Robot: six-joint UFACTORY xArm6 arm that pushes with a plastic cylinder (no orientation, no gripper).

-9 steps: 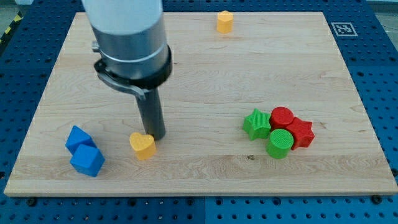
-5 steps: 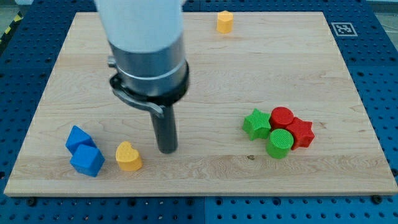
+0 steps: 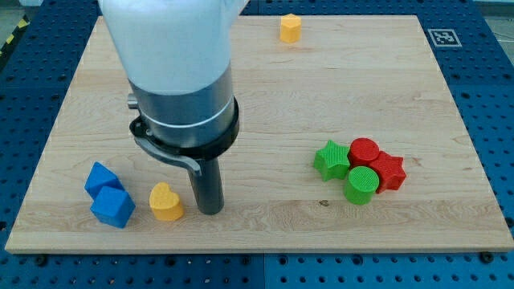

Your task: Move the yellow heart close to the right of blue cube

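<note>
The yellow heart (image 3: 165, 201) lies near the view's bottom left, a short gap to the right of the blue cube (image 3: 112, 208). A second blue block (image 3: 101, 177) touches the cube from above-left. My tip (image 3: 210, 210) rests on the board just right of the yellow heart, close to it; I cannot tell whether it touches it. The arm's wide grey and white body hides the board above the tip.
A yellow hexagonal block (image 3: 290, 27) sits at the view's top centre. At the right, a green star (image 3: 332, 159), a red cylinder (image 3: 364, 151), a red star (image 3: 388, 171) and a green cylinder (image 3: 361, 185) cluster together. The wooden board (image 3: 450, 128) lies on a blue pegboard.
The yellow heart slid left and slightly down toward the blue cube, then stayed put. My tip moved right, then came back down-left beside the heart.
</note>
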